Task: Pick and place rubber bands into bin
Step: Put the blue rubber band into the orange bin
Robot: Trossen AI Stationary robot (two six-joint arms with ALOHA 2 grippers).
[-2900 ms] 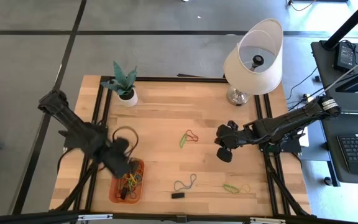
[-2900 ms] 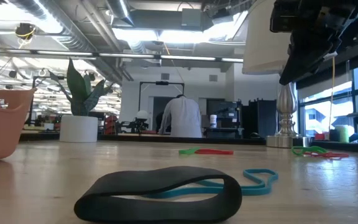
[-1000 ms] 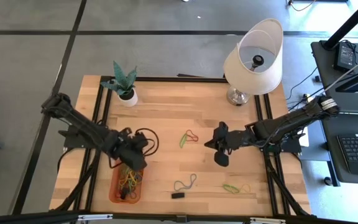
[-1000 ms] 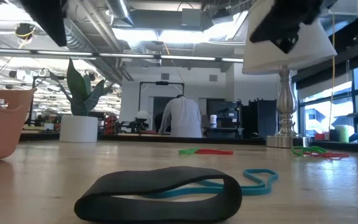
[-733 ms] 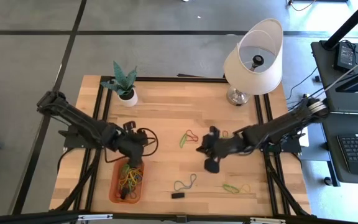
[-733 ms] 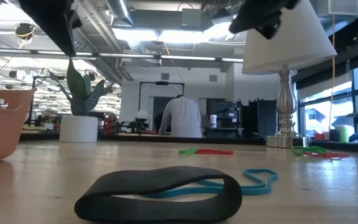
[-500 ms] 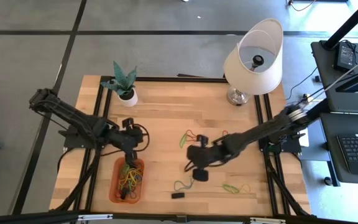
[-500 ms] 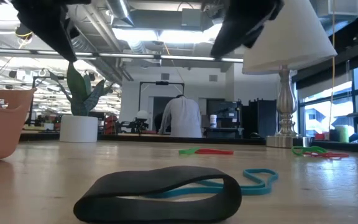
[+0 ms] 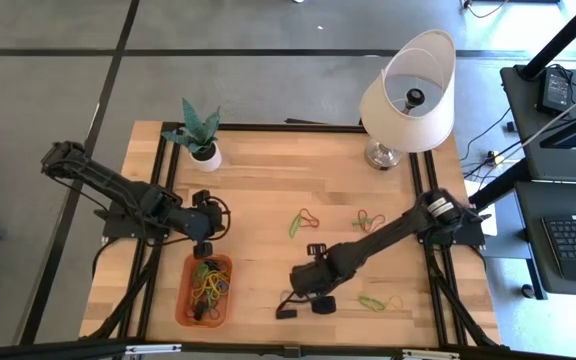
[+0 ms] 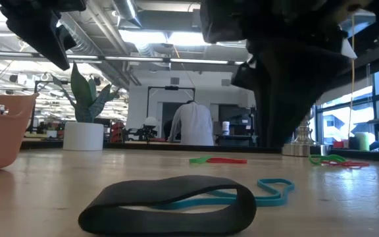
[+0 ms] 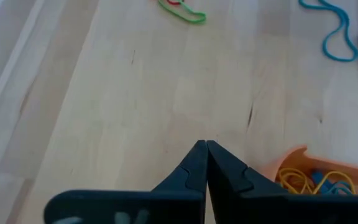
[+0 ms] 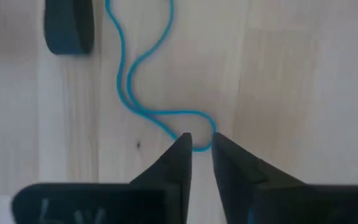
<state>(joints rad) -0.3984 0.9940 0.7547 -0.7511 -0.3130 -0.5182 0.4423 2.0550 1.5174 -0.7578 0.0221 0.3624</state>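
My right gripper [image 12: 197, 142] is down at the wooden table [image 9: 268, 180], to the right of the orange bin [image 9: 205, 291], its fingers [image 12: 178, 155] parted a little with one end loop of the blue rubber band [image 12: 143, 74] lying in the gap between the tips. I can't quite tell whether the tips touch the band or only straddle it. The small black block [image 12: 68, 26] lies just beside the band's far end. From above, that gripper [image 9: 311, 290] sits near the table's front edge, well apart from the bin.

My left gripper [image 11: 205, 149] has its fingers pressed together with nothing between them. It hangs just beyond the bin's [image 11: 303, 163] far rim, on the side toward the potted plant [image 9: 200, 132]. The bin holds a tangle of yellow, green and blue rubber bands [image 9: 208, 284].

More bands lie loose on the table past the bin: a green-and-red pair [image 9: 302, 220], a small cluster [image 9: 368, 220] toward the lamp [image 9: 408, 95], and a green and yellow pair [image 9: 380, 301] near the front edge.
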